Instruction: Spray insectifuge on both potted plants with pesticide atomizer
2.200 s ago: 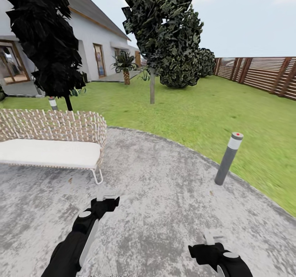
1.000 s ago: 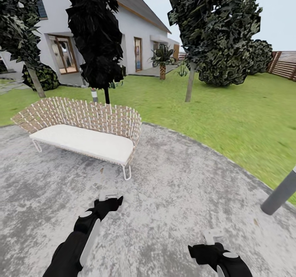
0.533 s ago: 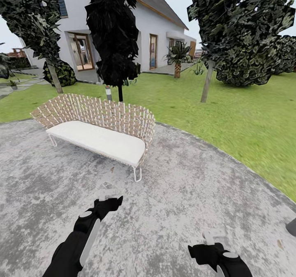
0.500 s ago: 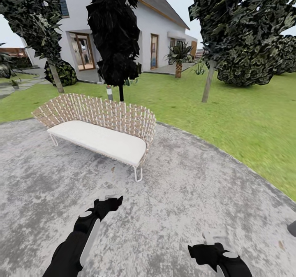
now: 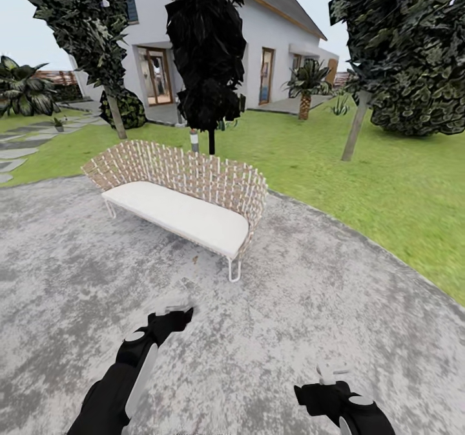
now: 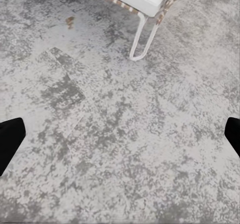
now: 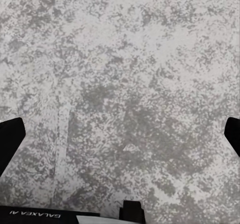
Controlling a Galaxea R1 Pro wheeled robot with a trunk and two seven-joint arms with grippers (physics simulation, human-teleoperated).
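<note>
The pesticide atomizer is out of view. The garden lawn (image 5: 336, 163) lies beyond the round grey paving (image 5: 290, 306) under me. Far off at the left, a tiny plant (image 5: 59, 123) stands by the stepping stones (image 5: 13, 154); it is too small to tell whether it is one of the potted plants. My left gripper (image 5: 169, 315) hangs low over the paving, open, and in its wrist view (image 6: 120, 139) the fingertips (image 6: 10, 139) sit at the frame's edges with bare paving between. My right gripper (image 5: 332, 373) (image 7: 120, 139) is open too, with nothing in it.
A wicker bench (image 5: 187, 196) with a white cushion stands on the paving ahead; its wire leg (image 6: 142, 37) shows in the left wrist view. Behind it are a dark tree (image 5: 210, 47), other trees (image 5: 356, 131), a striped-leaf palm (image 5: 22, 92) and the white house (image 5: 271, 41).
The whole head view has swung to the left: the bench has slid right in the picture and the grey bollard has left it. Both arms hold the same pose.
</note>
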